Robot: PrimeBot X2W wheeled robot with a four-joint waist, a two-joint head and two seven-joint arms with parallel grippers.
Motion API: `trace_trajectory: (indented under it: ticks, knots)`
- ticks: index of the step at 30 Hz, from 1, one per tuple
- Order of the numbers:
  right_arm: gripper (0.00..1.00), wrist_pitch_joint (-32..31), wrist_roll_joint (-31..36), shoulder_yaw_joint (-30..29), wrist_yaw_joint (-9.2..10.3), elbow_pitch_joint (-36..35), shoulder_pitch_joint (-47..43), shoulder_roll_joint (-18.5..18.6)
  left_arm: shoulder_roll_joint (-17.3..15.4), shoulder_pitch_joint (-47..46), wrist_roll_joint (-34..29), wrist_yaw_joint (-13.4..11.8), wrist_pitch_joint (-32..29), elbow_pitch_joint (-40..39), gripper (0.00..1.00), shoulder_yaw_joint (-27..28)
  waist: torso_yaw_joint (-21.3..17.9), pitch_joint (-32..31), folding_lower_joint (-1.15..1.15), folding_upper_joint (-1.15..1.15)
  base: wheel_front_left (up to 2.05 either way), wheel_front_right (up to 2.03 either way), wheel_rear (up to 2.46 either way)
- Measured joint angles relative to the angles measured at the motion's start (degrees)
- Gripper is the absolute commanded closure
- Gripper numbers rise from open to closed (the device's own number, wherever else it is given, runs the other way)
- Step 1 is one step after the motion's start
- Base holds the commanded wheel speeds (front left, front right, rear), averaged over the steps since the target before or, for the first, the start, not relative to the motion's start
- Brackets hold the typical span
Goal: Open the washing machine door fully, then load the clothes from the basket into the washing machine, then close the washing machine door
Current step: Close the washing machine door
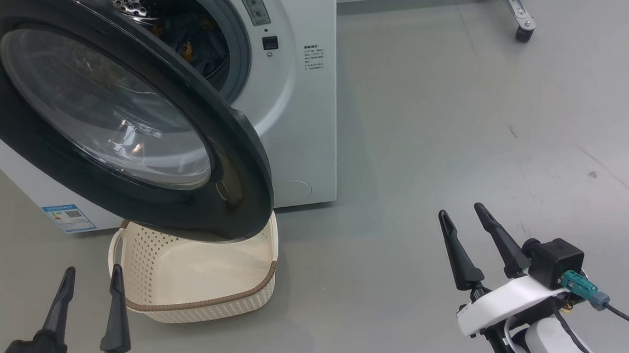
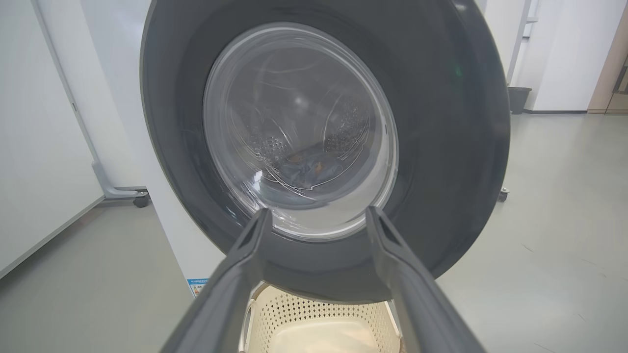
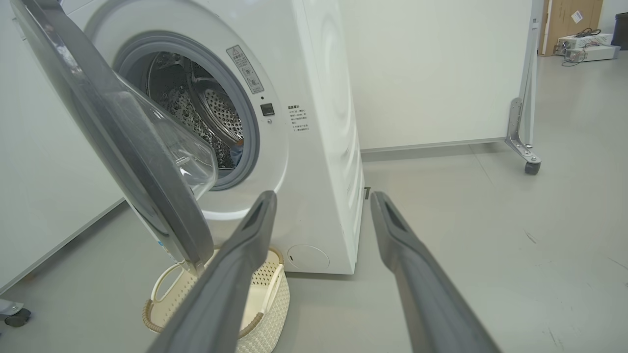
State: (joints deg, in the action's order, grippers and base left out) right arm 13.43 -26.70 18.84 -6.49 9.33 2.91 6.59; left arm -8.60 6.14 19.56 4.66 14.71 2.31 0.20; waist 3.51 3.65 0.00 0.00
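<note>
Left gripper (image 1: 94, 269) and right gripper (image 1: 460, 210) gape, empty; basket (image 1: 219, 299) ahead of the left is bare, clothes (image 1: 197, 43) sit inside the washing machine (image 1: 301, 118), so seemingly only shutting the washing machine door (image 1: 105, 116) remains

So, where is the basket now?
Head view, lower left: the basket sits on the floor before the washer, partly under its open door.

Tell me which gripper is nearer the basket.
The left gripper: in the head view its open fingers rise just beside the basket's left end, while the right gripper, also open, stands well off to the right over the floor.
</note>
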Motion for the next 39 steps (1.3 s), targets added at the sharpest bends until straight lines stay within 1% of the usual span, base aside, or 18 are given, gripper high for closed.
trace_trajectory:
  ticks: [14, 15, 17, 18, 24, 28, 34, 39]
  knots:
    - [0.00, 0.0, 0.0, 0.0, 0.00, 0.0, -0.2, 0.2, 2.3, 0.0, -1.5, 0.8, 0.0, 0.4, 0.00, 1.9, -0.1, -0.1, 0.00, 0.00, 0.00, 0.00, 0.00]
    - [0.27, 0.0, 0.0, 0.0, 0.00, 0.0, -0.2, 0.2, 2.3, 0.0, -1.5, 0.8, 0.0, 0.4, 0.00, 2.0, -0.1, -0.1, 0.00, 0.00, 0.00, 0.00, 0.00]
    - [0.92, 0.0, 0.0, 0.0, 0.04, 0.0, -0.2, 0.3, 2.5, 0.0, -1.6, 1.1, 0.0, 0.4, 0.00, 2.2, -0.1, -0.1, 0.00, 0.00, 0.00, 0.00, 0.00]
    - [1.00, 0.0, 0.0, -0.1, 0.08, 0.0, -0.2, 0.3, 2.5, 0.0, -1.7, 1.2, 0.0, 0.4, 0.00, 2.3, -0.1, -0.1, 0.00, 0.00, 0.00, 0.00, 0.00]
    - [1.00, 0.1, 0.1, -0.6, 0.16, -0.8, -0.2, 0.5, 3.1, 0.0, -2.2, 1.5, 0.0, 0.5, 0.00, 3.1, 0.0, 0.0, 0.00, 0.00, 0.00, 0.00, 0.00]
    - [1.00, 0.5, 0.7, -1.5, 0.16, -3.1, 0.0, 0.5, 3.6, 0.0, -2.7, 1.8, 0.0, 0.6, 0.00, 3.3, 0.0, 0.0, 0.00, 0.00, 0.00, 0.00, 0.00]
    - [1.00, 0.8, 2.6, -2.1, 0.09, -9.5, 2.0, 0.5, 3.8, 0.0, -3.3, 1.8, 0.0, 0.5, 0.00, 3.7, 0.2, 0.3, 0.00, 0.00, 0.00, 0.00, 0.00]
    - [1.00, 1.1, 5.0, -2.2, -0.01, -18.6, 5.6, 0.0, 4.1, 0.0, -3.5, 2.2, 0.0, 0.5, 0.00, 3.4, 0.8, 0.7, 0.00, 0.00, 0.00, 0.00, 0.00]
